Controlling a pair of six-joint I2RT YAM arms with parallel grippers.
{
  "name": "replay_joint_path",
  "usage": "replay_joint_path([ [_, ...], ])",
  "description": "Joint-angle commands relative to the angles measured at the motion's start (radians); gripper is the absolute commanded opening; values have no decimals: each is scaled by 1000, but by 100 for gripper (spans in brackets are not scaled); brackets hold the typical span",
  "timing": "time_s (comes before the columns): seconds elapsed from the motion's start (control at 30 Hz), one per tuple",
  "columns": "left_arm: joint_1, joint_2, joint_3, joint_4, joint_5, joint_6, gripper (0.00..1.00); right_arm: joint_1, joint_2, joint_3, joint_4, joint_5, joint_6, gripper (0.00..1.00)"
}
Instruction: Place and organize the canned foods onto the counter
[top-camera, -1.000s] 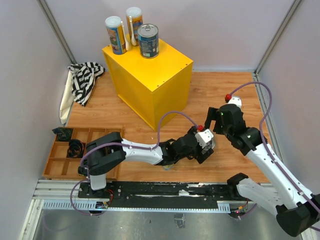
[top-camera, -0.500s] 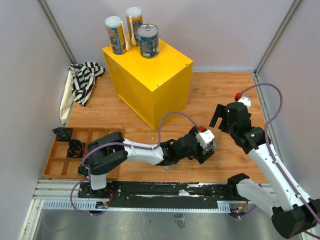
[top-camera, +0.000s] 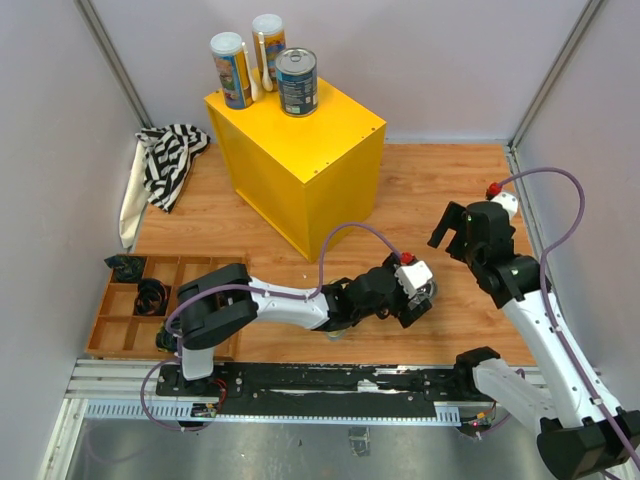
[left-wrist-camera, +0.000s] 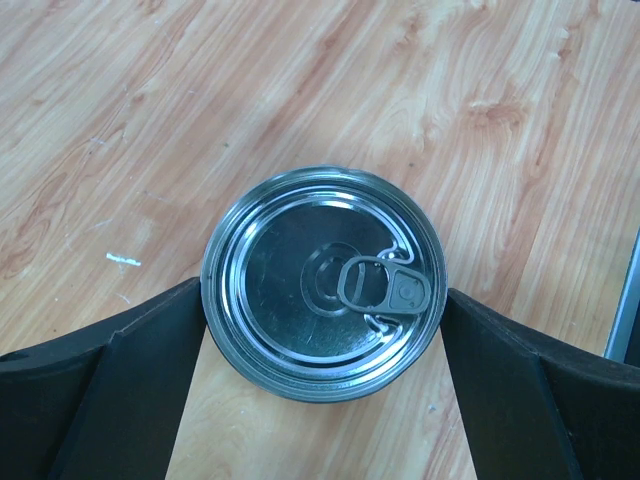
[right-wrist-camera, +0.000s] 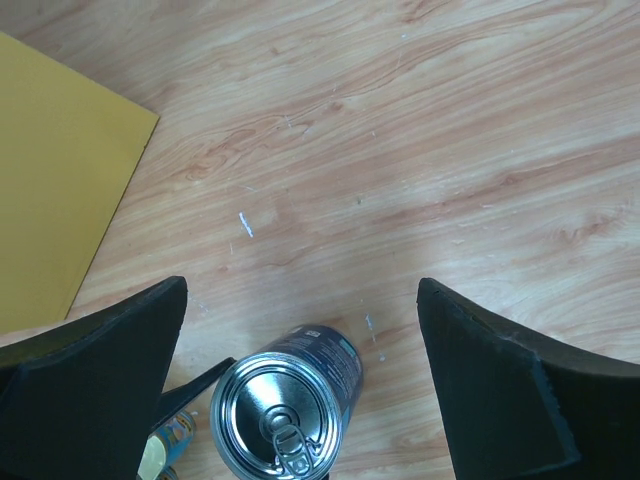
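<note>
A blue-labelled, silver-topped can (left-wrist-camera: 325, 282) stands upright on the wooden floor, also seen in the right wrist view (right-wrist-camera: 290, 410). My left gripper (left-wrist-camera: 325, 290) is open and straddles it, a finger close by each side; I cannot tell whether they touch. From above, the left gripper (top-camera: 415, 297) sits low over that can (top-camera: 428, 288). My right gripper (top-camera: 452, 228) hangs open and empty above the floor, up and to the right. The yellow counter (top-camera: 330, 135) carries two tall slim cans (top-camera: 231, 68) (top-camera: 268, 42) and a blue-labelled can (top-camera: 297, 82).
A wooden compartment tray (top-camera: 120, 335) with small black objects lies at the near left. A striped cloth (top-camera: 170, 155) lies left of the counter. Part of a yellow-and-blue can (right-wrist-camera: 165, 450) shows beside the floor can. Grey walls close both sides.
My right arm has drawn back to the right, away from the can and the left gripper. The left gripper has stayed around the can.
</note>
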Motion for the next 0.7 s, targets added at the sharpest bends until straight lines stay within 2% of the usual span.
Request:
replay_joint_path([
  [0.0, -4, 31, 55, 55, 48, 22, 99, -28, -34, 10, -11, 3, 20, 98],
  [0.67, -4, 124, 160, -9, 85, 13, 99, -47, -60, -12, -16, 4, 13, 98],
])
